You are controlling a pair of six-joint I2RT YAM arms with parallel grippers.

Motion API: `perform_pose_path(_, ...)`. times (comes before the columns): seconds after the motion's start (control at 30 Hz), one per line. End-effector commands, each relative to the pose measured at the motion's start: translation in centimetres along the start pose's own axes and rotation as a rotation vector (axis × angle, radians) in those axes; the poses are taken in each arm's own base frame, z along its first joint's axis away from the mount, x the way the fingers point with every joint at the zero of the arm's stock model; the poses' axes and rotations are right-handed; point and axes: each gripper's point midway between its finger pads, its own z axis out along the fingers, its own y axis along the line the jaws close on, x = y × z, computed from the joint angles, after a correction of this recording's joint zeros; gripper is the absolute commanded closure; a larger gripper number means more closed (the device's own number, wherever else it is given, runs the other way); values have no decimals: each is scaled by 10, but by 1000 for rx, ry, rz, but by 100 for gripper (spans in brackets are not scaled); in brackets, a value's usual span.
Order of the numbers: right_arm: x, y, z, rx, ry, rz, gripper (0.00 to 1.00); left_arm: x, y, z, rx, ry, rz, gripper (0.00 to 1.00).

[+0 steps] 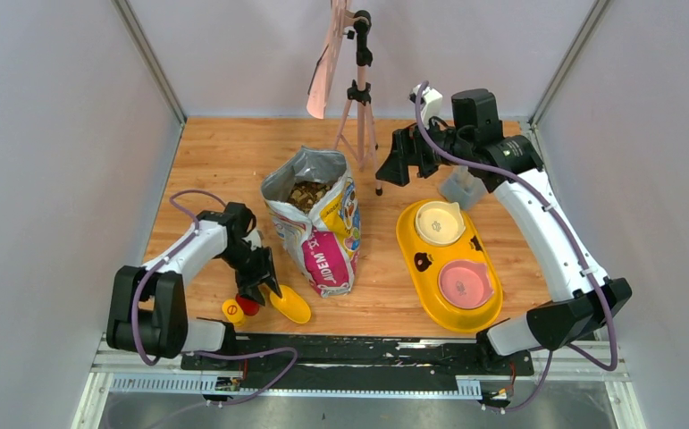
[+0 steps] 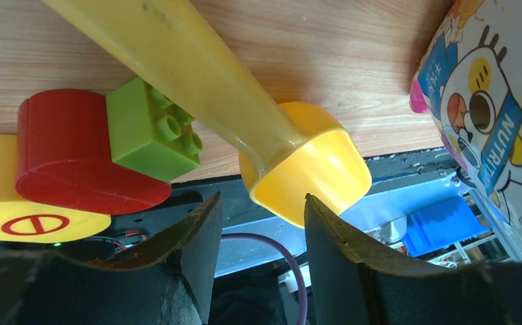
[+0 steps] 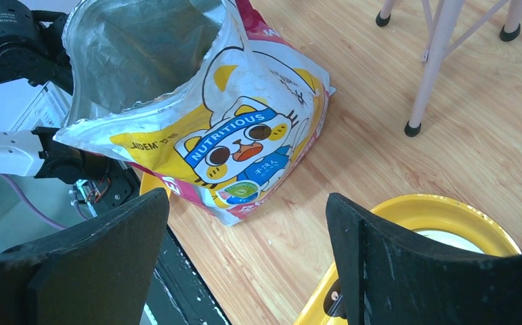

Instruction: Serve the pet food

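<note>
The pet food (image 1: 307, 192) shows as brown kibble in the open mouth of the printed bag (image 1: 318, 232), which stands mid-table. A yellow scoop (image 1: 290, 305) lies on the table near the front edge, left of the bag. My left gripper (image 1: 260, 288) is low over it. In the left wrist view the scoop (image 2: 271, 145) runs down from the top left, and its rounded end sits just beyond the open left gripper (image 2: 261, 227). My right gripper (image 1: 392, 163) hangs open in the air to the right of the bag, holding nothing. Its wide-spread gripper (image 3: 244, 250) frames the bag (image 3: 237, 135).
A yellow feeder tray (image 1: 412, 241) right of the bag holds a cream bowl (image 1: 439, 222) and a pink bowl (image 1: 466, 282). A red block (image 2: 68, 152), a green brick (image 2: 153, 128) and a yellow disc (image 2: 14, 217) lie beside the scoop. A tripod (image 1: 358, 98) stands at the back, with a grey cup (image 1: 461, 186) near it.
</note>
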Motion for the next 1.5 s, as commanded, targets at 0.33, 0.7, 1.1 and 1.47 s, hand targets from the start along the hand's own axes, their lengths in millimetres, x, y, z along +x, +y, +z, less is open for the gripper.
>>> perform_pose_path(0.33,-26,-7,-9,13,-79,-2,13,-18,-6,24,-31,1,-100,53)
perform_pose_path(0.7,-32,-16,-5,38,-84,-28,13,-28,-25,16,59,-53,-48,86)
perform_pose_path(1.1,-51,-9,-6,7,-111,-46,14,-60,-35,-68,59,-336,168,100)
perform_pose_path(1.47,-55,0,-14,-20,-123,-68,14,-98,-36,-155,10,-657,382,100)
